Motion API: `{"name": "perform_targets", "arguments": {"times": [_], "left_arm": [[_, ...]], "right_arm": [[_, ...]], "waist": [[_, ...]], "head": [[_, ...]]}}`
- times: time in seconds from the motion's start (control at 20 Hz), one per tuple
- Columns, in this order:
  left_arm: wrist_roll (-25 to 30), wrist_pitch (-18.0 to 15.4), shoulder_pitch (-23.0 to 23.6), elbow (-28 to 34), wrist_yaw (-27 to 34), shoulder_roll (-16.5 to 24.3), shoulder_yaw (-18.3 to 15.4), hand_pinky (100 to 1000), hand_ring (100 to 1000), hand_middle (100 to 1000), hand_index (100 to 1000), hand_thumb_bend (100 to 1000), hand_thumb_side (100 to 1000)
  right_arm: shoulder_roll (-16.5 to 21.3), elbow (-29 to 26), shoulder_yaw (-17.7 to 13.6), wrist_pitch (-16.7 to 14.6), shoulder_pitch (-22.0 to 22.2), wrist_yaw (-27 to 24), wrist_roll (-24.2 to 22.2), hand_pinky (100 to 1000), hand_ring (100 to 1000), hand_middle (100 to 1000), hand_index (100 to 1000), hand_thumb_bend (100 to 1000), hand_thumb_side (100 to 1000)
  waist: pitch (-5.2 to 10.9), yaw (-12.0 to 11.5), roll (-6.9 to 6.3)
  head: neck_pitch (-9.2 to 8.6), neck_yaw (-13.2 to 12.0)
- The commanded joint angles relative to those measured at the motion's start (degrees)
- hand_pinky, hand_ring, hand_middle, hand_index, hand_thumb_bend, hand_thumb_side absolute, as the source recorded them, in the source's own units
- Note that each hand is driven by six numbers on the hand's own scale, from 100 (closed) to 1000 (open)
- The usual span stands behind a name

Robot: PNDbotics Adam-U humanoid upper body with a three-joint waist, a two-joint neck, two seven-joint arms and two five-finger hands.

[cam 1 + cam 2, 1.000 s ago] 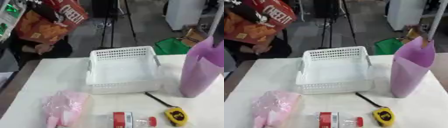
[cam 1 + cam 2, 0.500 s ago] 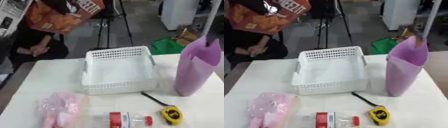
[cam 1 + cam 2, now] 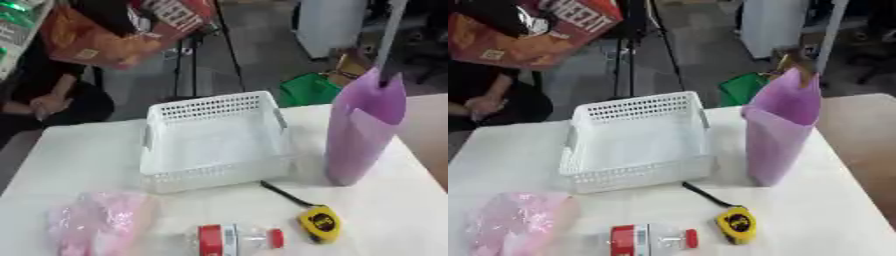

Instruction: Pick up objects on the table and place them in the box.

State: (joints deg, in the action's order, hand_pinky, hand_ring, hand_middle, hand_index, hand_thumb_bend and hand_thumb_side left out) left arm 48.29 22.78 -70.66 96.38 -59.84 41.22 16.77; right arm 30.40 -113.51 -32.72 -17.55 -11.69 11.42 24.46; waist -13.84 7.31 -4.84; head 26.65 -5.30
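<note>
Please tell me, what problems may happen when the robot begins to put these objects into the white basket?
1. The tall purple bag stands upright close beside the white basket; a reaching arm might tip it over.
2. The yellow tape measure has a black strap trailing toward the basket, which may snag or drag.
3. The small clear bottle lies on its side and could roll away when touched.

On the white bench (image 3: 500,150) stands one white perforated plastic basket (image 3: 636,142), with nothing in it. To its right stands one tall, upright lilac plastic pouch (image 3: 779,131). Along the near edge lie three more things, one of each: a pink crinkled plastic bag (image 3: 514,225) at the left, a small clear bottle with a red label and red cap (image 3: 651,238) (lying on its side) in the middle, and a yellow tape measure (image 3: 736,225) with a black strap to the right.
</note>
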Motion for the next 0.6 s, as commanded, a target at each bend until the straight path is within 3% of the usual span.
{"name": "perform_targets", "arguments": {"times": [0.05,0.6], "left_arm": [[3.7,5.3,-1.5,-0.6,0.6,-0.1,1.3,613,578,397,511,100,367],[3.7,9.4,-2.9,-4.0,1.2,-4.2,6.2,609,576,398,511,100,379]], "right_arm": [[0.9,-1.1,-0.1,0.1,-0.7,-0.4,0.0,750,755,709,693,100,796],[0.7,-1.1,0.0,0.1,-0.9,-0.7,-0.2,750,756,709,692,100,796]], "waist": [[1.01,0.2,0.35],[0.68,1.0,0.3]], "head": [[-0.46,0.2],[-0.82,-0.5]]}}
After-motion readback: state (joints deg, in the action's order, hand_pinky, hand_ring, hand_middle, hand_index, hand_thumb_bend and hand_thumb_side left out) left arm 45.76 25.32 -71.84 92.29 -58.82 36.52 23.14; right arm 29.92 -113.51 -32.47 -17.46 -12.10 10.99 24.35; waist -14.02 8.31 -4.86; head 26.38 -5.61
